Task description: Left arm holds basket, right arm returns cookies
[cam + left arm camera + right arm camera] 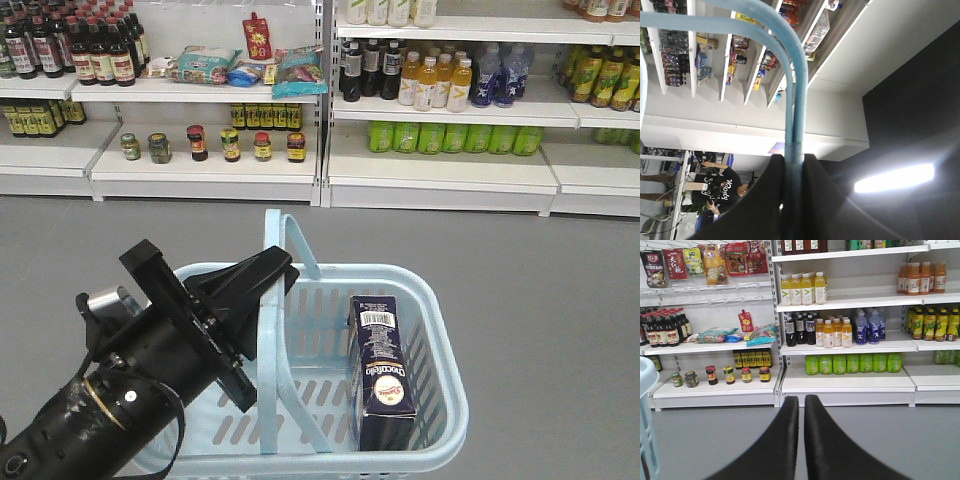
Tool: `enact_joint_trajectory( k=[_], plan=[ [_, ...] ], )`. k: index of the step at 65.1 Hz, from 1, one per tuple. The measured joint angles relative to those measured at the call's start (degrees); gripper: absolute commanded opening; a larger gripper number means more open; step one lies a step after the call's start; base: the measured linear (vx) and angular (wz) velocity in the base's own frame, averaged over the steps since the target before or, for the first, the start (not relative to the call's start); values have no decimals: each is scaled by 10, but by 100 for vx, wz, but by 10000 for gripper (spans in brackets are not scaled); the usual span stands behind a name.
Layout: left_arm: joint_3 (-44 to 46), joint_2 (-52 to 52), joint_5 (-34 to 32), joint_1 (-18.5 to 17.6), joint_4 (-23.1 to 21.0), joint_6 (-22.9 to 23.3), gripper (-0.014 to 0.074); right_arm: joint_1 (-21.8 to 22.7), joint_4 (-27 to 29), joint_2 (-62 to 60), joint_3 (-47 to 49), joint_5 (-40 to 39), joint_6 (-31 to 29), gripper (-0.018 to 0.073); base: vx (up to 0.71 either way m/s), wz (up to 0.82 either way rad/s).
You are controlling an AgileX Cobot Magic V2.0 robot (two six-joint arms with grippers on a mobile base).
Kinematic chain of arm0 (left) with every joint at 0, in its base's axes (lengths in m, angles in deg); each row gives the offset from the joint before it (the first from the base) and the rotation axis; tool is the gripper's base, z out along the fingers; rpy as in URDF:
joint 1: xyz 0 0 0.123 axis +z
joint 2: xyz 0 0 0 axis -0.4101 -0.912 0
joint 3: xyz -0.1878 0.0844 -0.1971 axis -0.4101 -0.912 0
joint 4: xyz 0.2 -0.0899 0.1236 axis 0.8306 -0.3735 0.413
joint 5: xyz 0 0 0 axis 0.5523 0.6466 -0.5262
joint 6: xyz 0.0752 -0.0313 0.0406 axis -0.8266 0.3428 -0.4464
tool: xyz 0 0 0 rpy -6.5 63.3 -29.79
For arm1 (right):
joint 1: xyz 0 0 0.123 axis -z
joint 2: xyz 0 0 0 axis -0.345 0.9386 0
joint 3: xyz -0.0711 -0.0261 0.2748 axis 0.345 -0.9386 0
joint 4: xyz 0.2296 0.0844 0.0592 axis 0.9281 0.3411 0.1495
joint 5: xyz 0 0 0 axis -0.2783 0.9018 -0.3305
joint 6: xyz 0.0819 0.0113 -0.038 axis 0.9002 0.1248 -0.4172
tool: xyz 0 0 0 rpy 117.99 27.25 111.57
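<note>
Hidden: basket [440,330] near-left corner, behind left arm [120,390]. left gripper [272,268] clamped on handle [290,235]. right gripper [801,407] fingers together, empty. cookies [383,370] in basket's right half, long axis near-far, barcode end toward shelves [440,180].

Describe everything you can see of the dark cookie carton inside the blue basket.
The cookie carton is a dark navy rectangular box, cardboard by its look, closed, with a barcode on its upper face, white lettering and a round white logo lower down. It lies flat in the right half of the light blue basket, resting on the basket's floor.
</note>
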Motion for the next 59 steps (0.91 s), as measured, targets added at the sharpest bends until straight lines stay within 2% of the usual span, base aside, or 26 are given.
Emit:
enact_joint_trajectory(
  k=[59],
  plan=[
    [0,0,0,0,8,0,-3,0,0,0,0,0,0,-6,51,-8]
  ],
)
